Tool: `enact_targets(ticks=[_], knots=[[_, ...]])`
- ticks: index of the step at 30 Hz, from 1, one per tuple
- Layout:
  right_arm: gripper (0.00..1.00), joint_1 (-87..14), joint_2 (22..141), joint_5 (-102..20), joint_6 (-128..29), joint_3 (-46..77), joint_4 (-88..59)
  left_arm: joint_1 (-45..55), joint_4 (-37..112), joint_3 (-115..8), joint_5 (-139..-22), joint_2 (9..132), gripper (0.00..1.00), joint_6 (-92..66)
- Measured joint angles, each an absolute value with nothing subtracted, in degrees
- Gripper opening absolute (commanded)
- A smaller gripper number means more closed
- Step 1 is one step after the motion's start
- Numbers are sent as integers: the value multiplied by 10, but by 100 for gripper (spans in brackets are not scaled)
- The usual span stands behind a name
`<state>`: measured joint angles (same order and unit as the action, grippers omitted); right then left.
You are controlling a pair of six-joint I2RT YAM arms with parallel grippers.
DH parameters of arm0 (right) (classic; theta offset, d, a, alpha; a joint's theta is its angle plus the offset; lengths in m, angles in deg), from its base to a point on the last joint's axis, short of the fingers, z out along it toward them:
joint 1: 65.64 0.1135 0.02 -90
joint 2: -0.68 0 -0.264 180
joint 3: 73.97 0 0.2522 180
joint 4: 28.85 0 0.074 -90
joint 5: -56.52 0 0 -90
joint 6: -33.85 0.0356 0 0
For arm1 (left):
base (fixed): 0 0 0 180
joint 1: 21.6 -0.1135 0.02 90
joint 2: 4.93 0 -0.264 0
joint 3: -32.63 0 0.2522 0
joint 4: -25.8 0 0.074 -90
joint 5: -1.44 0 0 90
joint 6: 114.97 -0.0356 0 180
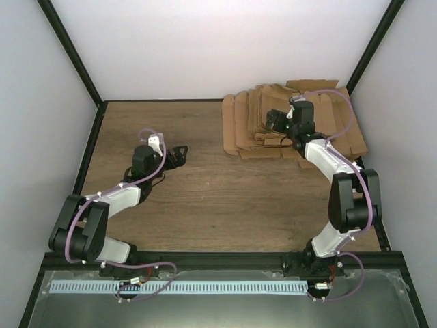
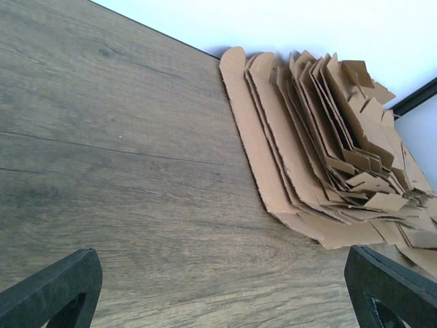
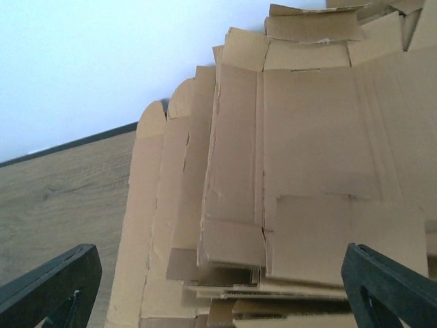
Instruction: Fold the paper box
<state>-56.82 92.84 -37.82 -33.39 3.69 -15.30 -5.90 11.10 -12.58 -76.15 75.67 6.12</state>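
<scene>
The paper box, as a single piece on its own, is out of view. What shows is a pile of flat brown cardboard blanks (image 1: 249,126) at the table's back right, fanned out toward the left. My right gripper (image 1: 273,123) hovers over the pile's near side, open, with nothing between its fingers; the right wrist view has the pile (image 3: 307,137) filling the space ahead of the open gripper (image 3: 218,290). My left gripper (image 1: 179,157) stands open over bare wood left of centre. From the left wrist, the pile (image 2: 307,150) lies ahead and to the right of that gripper (image 2: 218,294).
The wooden table (image 1: 205,198) is fenced by a black frame and white walls. The pile reaches the back right corner, near a black post (image 2: 420,99). Purple cables loop along both arms.
</scene>
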Motion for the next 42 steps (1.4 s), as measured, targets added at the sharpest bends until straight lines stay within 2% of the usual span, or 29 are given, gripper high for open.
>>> enact_targets(ticks=[5,11,15,23,36,42], knots=[[99,-568,1011,-382,-365,138,-107,-52,84,-126,-750,776,100,52],[91,-568,1122,-385,-407,294,-31,-41,52,-121,-737,777,100,36],[89,-565,1183,-376,-437,375,25,-39,42,-119,-733,782,100,33],[80,-517,1272,-271,-505,487,113,-38,29,-119,-728,789,100,33],[38,-486,1306,-134,-543,511,181,-36,28,-119,-729,789,100,33],[14,-486,1287,-115,-543,496,181,-36,28,-119,-729,789,100,33]])
